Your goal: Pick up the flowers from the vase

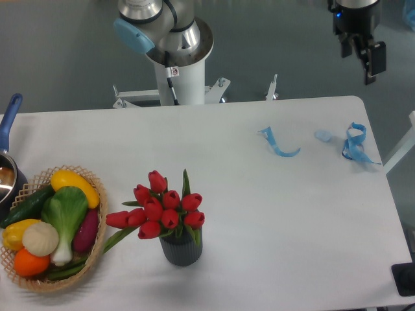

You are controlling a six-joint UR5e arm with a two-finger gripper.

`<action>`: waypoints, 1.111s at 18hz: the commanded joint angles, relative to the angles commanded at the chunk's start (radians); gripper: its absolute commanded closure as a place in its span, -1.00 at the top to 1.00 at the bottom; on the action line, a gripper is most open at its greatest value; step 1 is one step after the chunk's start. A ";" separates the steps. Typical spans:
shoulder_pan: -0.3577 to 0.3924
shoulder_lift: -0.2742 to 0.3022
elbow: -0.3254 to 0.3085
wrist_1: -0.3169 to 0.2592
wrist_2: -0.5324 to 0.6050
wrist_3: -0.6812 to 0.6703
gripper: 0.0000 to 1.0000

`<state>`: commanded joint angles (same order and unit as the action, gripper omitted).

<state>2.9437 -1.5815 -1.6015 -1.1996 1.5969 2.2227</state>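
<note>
Overhead, the tool (364,55) hangs top right, open or closed unclear, well apart from the flowers (162,207).

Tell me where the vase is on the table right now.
The vase stands near the front edge of the table, left of centre in the camera view, holding the flowers, just right of the wicker basket.

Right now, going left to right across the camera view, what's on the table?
Pot → wicker basket of vegetables → flowers in the vase → blue ribbon scraps → blue ribbon loop. The gripper hangs beyond the far right corner.
</note>
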 joint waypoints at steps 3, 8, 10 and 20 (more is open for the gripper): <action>0.000 0.000 0.000 -0.002 -0.002 -0.002 1.00; 0.008 0.002 -0.014 -0.003 -0.079 -0.027 1.00; 0.015 0.002 -0.023 -0.003 -0.167 -0.112 1.00; -0.009 -0.029 -0.038 -0.002 -0.428 -0.552 1.00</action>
<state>2.9346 -1.6106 -1.6398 -1.2011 1.1691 1.6711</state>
